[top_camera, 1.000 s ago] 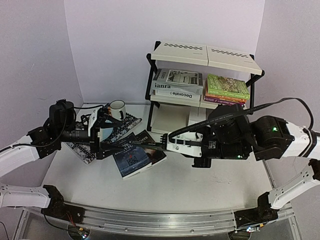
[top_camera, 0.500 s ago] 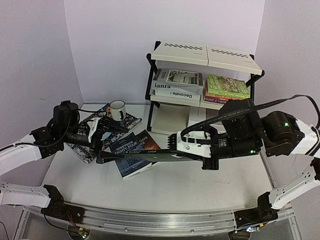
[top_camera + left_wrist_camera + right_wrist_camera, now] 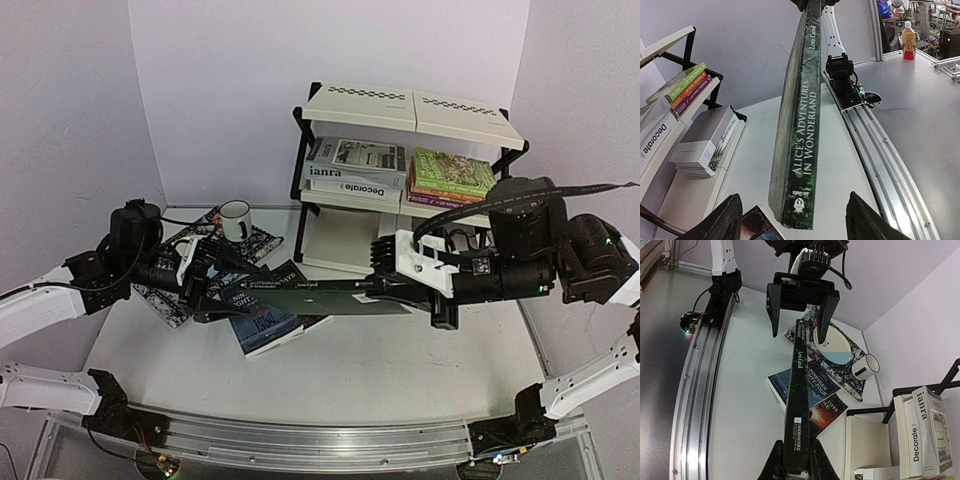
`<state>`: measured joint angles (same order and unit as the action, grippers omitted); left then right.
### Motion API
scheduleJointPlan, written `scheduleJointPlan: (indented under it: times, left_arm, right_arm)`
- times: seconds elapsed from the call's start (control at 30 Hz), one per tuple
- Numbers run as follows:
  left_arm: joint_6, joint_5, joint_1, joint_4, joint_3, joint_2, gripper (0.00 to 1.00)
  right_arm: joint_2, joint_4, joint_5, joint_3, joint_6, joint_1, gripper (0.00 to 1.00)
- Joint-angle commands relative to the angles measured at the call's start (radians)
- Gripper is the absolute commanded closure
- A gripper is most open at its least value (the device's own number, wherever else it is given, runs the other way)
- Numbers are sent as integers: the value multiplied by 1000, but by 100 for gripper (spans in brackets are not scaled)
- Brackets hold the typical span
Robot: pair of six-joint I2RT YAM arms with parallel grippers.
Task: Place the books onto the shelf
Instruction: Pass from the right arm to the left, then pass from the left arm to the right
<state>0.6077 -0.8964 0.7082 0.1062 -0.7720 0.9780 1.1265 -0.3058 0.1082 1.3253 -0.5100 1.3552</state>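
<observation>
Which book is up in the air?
The dark green Alice's Adventures in Wonderland, pinched by the right gripper; the rest lie on the table or the shelf.

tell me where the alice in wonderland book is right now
In the top view the Alice book hangs mid-table above the dark novels, one end clamped in the right pincer, the other inside the open left pincer.
</observation>
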Motion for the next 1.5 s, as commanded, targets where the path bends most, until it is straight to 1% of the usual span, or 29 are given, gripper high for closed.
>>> scheduleJointPlan:
  times: [0.0,0.1,0.17,0.2,0.27,0.3,0.33,0.37,0.43,0.5,0.53,0.63,0.67,0.73,0.83,0.93,1.07,1.2,1.47]
  left_arm:
    - [23,-40,7,-25,-73,26,36]
    - [25,-51,10,-26,-88,44,44]
    - [27,-58,13,-27,-93,50,52]
    - [27,-62,14,-27,-94,53,60]
    - [26,-58,14,-27,-100,54,83]
    - [24,-52,14,-27,-101,50,94]
    - [23,-46,15,-27,-101,46,99]
    - [24,-40,15,-27,-100,41,100]
    - [30,-27,14,-26,-93,25,100]
    - [32,3,14,-25,-88,12,100]
    - [31,20,14,-22,-87,8,100]
    - [43,73,14,8,-87,-5,100]
    - [49,86,14,17,-88,-7,100]
    - [66,123,14,47,-96,-5,100]
    - [103,178,14,116,-120,21,100]
    - [132,213,17,186,-156,53,100]
    - [160,246,28,215,-169,58,100]
    - [178,263,36,244,-184,59,100]
    - [199,279,54,282,-200,58,100]
  right_arm:
    - [-19,152,-20,49,19,-2,100]
    - [-13,190,-18,31,25,-2,100]
    - [-13,215,-16,19,27,-2,100]
    - [-12,225,-17,13,27,-2,100]
    - [-9,233,-13,8,28,-2,99]
    - [-8,234,-7,6,31,-2,95]
    - [-6,234,-1,3,33,-2,88]
    - [-6,233,5,-1,35,-2,81]
    - [-8,227,23,-15,39,-2,74]
    - [-11,211,38,-30,46,-2,56]
    - [-14,198,45,-36,51,-2,49]
    - [-22,143,62,-52,69,-2,32]
    - [-20,120,67,-53,75,-2,29]
    - [3,56,78,-30,88,-2,30]
    - [70,-47,106,42,114,-2,35]
    - [129,-102,132,90,118,-2,38]
    - [202,-130,157,125,98,-2,45]
    - [270,-138,175,160,74,-4,50]
    - [388,-158,164,263,49,-28,50]
